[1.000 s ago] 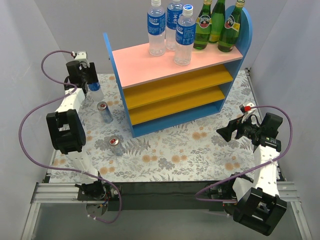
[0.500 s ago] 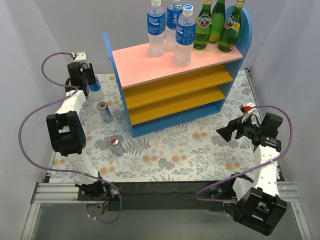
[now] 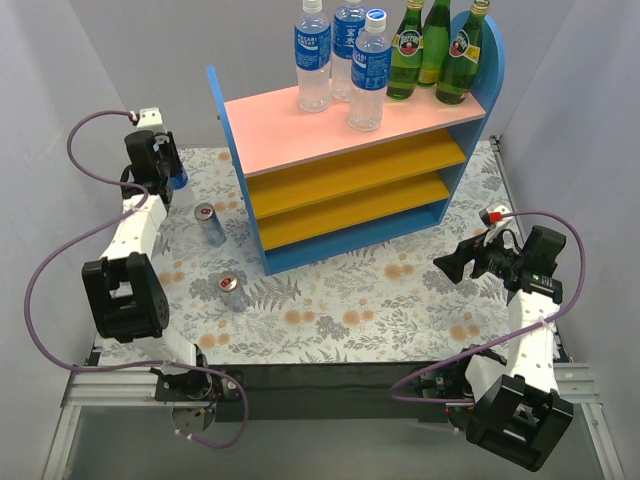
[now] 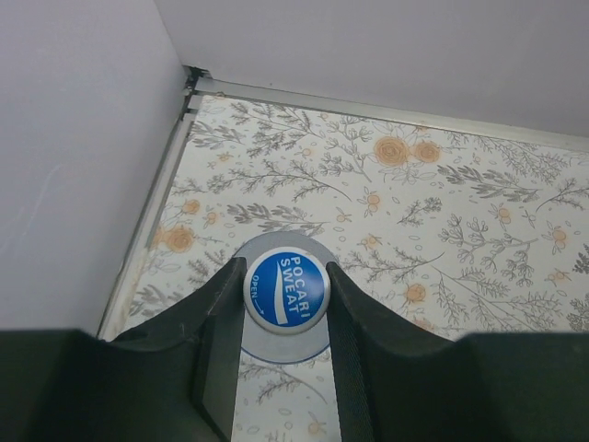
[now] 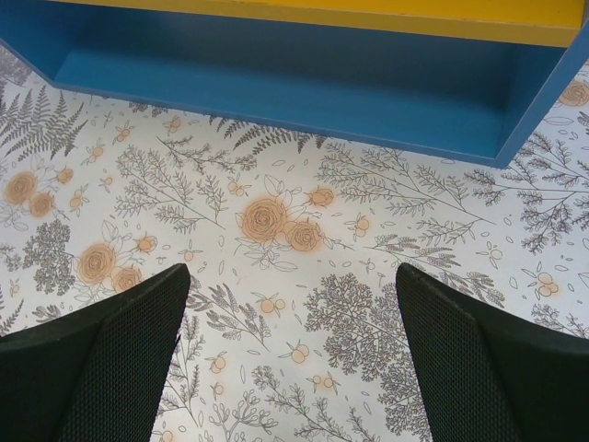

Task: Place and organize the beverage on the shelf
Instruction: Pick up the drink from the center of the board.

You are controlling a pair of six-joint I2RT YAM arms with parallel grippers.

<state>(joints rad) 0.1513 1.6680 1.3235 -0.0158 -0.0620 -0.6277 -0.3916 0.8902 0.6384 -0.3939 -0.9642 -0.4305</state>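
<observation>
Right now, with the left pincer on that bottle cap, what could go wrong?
The left pincer grips only the blue cap, so the bottle could swing or slip when lifted. Two cans stand nearby; a low carry toward the shelf might knock them. The pink top board already holds six bottles, so space there is tight.

We list, on the blue bottle cap (image 4: 285,291): "POCARI SWEAT", "OPEN" along its edge. The bottle labels (image 3: 312,45) are too small for us to read.

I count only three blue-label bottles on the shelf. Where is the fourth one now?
Top view: the fourth bottle is at the far left, in the left gripper, left of the shelf and beyond the two cans.
</observation>
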